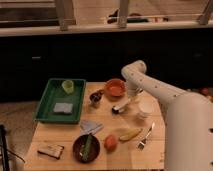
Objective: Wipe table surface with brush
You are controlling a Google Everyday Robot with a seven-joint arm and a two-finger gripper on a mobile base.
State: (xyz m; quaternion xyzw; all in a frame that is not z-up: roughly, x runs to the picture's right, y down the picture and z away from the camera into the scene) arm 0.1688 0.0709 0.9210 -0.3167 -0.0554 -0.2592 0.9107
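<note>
The brush (121, 106) is held in my gripper over the light tan wooden table surface (65, 134), right of centre. Its dark head (115, 110) points left and its white handle runs up to the right. My gripper (132, 96) hangs down from the white arm (150, 85), which reaches in from the right. It is at the handle's far end, between the orange bowl (115, 88) and the white cup (144, 109).
A green tray (47, 97) at the left holds a yellow-green cup (67, 86) and a grey sponge (63, 107). A dark small cup (95, 97), a grey cloth (91, 127), a dark bowl (86, 146), an orange fruit (110, 142), a banana (130, 134), a fork (146, 136) and a wooden block (51, 149) sit on the table.
</note>
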